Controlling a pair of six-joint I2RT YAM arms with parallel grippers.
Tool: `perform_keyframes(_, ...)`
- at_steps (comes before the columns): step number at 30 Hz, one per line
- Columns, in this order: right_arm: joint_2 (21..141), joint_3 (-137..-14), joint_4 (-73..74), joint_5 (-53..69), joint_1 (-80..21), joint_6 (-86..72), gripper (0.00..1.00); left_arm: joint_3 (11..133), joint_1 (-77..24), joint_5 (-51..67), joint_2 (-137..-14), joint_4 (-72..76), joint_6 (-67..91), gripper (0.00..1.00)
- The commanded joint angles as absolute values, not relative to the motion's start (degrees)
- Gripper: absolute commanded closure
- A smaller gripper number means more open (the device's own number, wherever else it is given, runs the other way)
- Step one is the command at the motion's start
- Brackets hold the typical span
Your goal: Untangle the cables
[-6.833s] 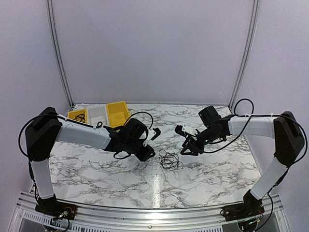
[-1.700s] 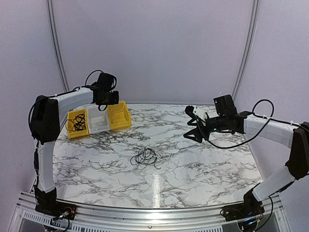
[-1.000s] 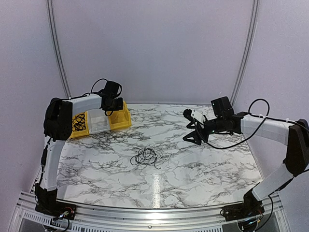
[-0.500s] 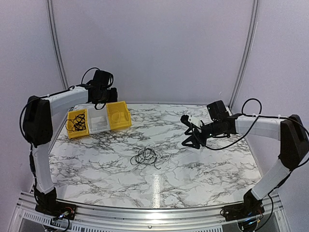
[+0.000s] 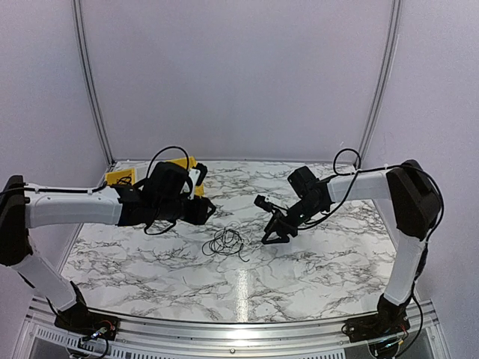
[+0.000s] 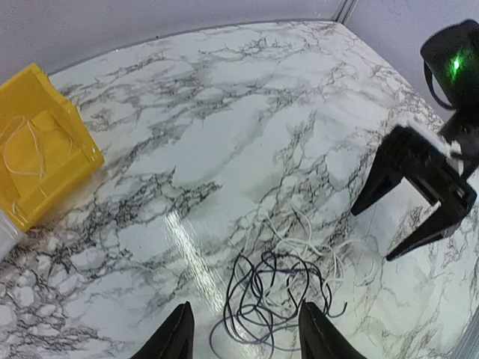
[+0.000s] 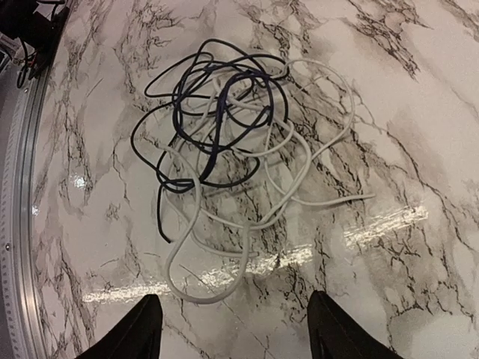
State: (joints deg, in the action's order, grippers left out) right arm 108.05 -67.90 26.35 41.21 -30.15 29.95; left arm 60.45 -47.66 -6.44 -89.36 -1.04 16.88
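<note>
The tangled cables (image 5: 227,243) lie on the marble table (image 5: 322,262) between two wide-open, empty grippers, left gripper (image 5: 200,212) and right gripper (image 5: 272,232) seemingly about equally near, while the wrist views reveal a white cable (image 7: 337,200) threaded through black loops, barely visible from overhead.

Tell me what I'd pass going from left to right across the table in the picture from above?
yellow bin → left tool → cables → right tool
</note>
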Motion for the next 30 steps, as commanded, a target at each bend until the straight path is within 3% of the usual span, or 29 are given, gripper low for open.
perform_keyframes(1, 112.3, -73.2, 30.5, 45.7, -30.1, 24.9, 0.34, 51.2, -51.4, -7.6, -82.9, 9.5, 20.7, 0.5)
perform_keyframes(8, 118.2, -77.2, 32.6, 48.1, -30.2, 21.2, 0.39, 46.9, -54.9, -10.3, -83.8, 11.7, 21.6, 0.49)
perform_keyframes(10, 118.8, -78.0, 33.2, 50.1, -30.2, 21.3, 0.52, 47.1, -55.5, -10.5, -85.8, 12.4, 21.4, 0.5)
perform_keyframes(12, 118.9, -78.9, 34.0, 51.3, -30.2, 21.7, 0.76, 47.7, -55.7, -10.9, -87.8, 13.2, 21.5, 0.5)
perform_keyframes(15, 116.1, -79.5, 35.7, 51.7, -30.2, 23.5, 1.0, 48.2, -55.7, -10.8, -90.4, 16.8, 21.8, 0.5)
perform_keyframes(28, 100.2, -84.1, 47.4, 51.8, -32.1, 30.6, 1.0, 59.1, -55.8, -0.9, -109.9, 35.0, 24.2, 0.47)
perform_keyframes(30, 98.7, -86.3, 49.4, 52.5, -32.1, 32.1, 1.0, 61.3, -55.9, -0.2, -113.6, 36.3, 25.0, 0.51)
